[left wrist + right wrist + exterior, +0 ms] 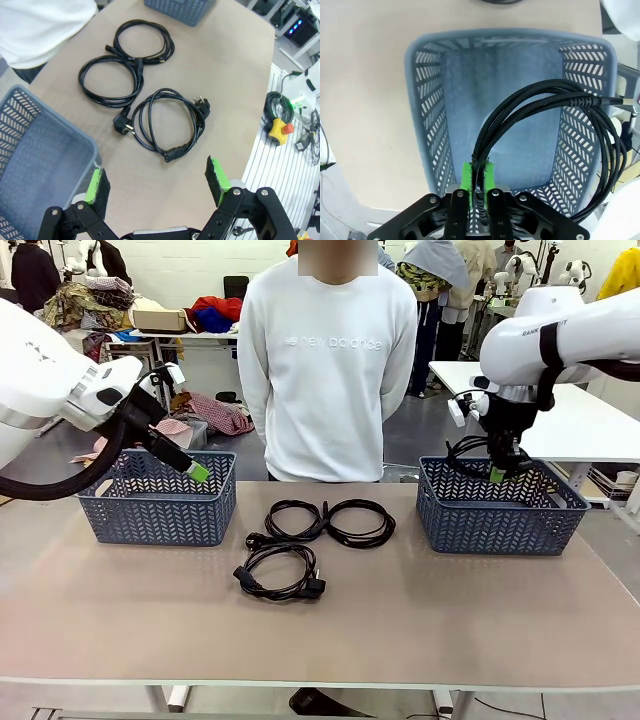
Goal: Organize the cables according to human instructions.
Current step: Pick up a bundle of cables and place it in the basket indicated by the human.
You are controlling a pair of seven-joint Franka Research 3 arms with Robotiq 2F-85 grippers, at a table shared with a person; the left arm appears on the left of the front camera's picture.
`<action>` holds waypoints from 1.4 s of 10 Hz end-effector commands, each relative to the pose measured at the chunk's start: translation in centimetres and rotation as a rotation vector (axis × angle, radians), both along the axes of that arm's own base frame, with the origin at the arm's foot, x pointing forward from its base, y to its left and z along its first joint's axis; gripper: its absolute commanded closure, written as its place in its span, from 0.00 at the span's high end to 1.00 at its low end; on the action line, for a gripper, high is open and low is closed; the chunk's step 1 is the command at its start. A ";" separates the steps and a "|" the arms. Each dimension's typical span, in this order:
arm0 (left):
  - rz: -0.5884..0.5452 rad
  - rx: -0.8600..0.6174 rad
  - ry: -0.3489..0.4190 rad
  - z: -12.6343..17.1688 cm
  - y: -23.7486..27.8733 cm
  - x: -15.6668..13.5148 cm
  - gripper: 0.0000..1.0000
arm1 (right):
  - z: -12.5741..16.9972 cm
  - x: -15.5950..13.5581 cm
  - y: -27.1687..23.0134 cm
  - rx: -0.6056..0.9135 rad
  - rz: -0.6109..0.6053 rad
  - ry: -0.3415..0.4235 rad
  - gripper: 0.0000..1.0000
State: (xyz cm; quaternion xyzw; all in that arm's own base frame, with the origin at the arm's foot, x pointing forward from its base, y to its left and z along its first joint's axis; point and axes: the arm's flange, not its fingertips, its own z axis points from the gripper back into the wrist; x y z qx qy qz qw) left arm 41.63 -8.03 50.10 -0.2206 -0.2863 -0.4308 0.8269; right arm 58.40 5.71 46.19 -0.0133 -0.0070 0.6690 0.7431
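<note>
Three coiled black cables lie mid-table: two side by side [293, 520] [362, 523] and one nearer me [280, 572]. The left wrist view shows the same three cables [144, 42] [107, 80] [167, 122]. My left gripper [196, 472] [157, 180] is open and holds nothing, hovering by the left blue basket [155, 515]. My right gripper [497, 472] [477, 172] is shut on a fourth cable [545, 100], whose coil [470, 452] hangs over the right blue basket [500, 520] [427, 115]. That basket has nothing inside.
A person in a white sweatshirt [330, 360] stands at the far edge, with no hands showing. The left basket [30, 165] also looks bare inside. The two baskets flank the cables. A yellow button box [279, 129] sits beyond the table edge.
</note>
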 end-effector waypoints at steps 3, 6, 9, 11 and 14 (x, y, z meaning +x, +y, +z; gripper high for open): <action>-0.020 -0.025 -0.013 -0.1 0.1 -0.1 1.00 | -1.1 1.9 -1.1 -0.005 -0.023 0.020 0.11; -0.020 -0.025 -0.013 -0.1 0.1 -0.1 1.00 | -2.4 3.3 -1.3 -0.001 -0.031 0.022 0.11; -0.020 -0.025 -0.013 -0.1 0.1 -0.1 1.00 | -2.7 3.7 -1.1 0.020 -0.013 0.067 0.30; -0.020 -0.025 -0.013 -0.1 0.1 -0.1 1.00 | -2.4 3.5 -1.1 0.029 -0.025 0.061 0.50; -0.020 -0.025 -0.013 -0.1 0.1 -0.1 1.00 | -1.7 3.3 -0.8 0.039 -0.028 0.071 0.55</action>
